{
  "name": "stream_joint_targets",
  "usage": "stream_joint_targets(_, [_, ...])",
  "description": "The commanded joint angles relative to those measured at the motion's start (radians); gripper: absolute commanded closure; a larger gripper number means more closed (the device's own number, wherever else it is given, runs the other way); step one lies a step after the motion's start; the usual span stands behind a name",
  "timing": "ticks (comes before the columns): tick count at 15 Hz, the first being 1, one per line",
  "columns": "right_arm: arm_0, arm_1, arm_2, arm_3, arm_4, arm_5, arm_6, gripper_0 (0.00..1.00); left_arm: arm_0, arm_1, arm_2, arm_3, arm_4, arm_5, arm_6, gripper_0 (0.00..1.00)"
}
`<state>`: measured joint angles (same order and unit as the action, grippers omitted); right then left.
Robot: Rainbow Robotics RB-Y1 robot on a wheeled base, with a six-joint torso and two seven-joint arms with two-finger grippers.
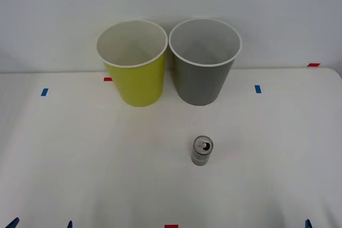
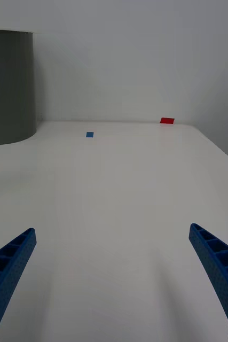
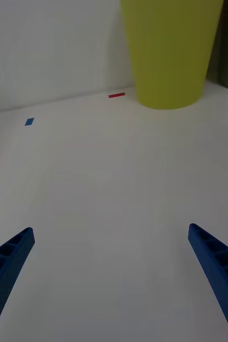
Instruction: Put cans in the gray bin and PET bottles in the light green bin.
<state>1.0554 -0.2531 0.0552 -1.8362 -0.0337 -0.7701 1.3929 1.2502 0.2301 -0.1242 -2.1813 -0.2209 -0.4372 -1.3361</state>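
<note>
Your front view has the can [image 1: 202, 150] upright at 6 o'clock of the gray bin [image 1: 204, 68] (green bin [image 1: 133, 68] beside it at 9), while wrist views show the left gripper [image 3: 111, 283] and right gripper [image 2: 111, 283] spread wide over bare table [image 1: 80, 158].

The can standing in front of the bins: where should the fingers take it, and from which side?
Probably around the side wall at mid-height. The can stands upright with its pull-tab top up, so its round body offers two opposite walls. It stands nearer the gray bin, slightly to the robot's right, so the open right gripper could come in level from the table's near edge.
</note>
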Motion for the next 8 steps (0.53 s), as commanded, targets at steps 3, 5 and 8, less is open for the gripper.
stream_joint_targets(3, [0.000, 0.000, 0.000, 0.000, 0.000, 0.000, 0.000, 0.00, 0.000, 0.000, 0.000, 0.000, 0.000, 0.000, 0.000, 0.00])
stream_joint_targets(5, [0.000, 0.000, 0.000, 0.000, 0.000, 0.000, 0.000, 0.00, 0.000, 0.000, 0.000, 0.000, 0.000, 0.000, 0.000, 0.00])
stream_joint_targets(8, [0.000, 0.000, 0.000, 0.000, 0.000, 0.000, 0.000, 0.00, 0.000, 0.000, 0.000, 0.000, 0.000, 0.000, 0.000, 0.00])
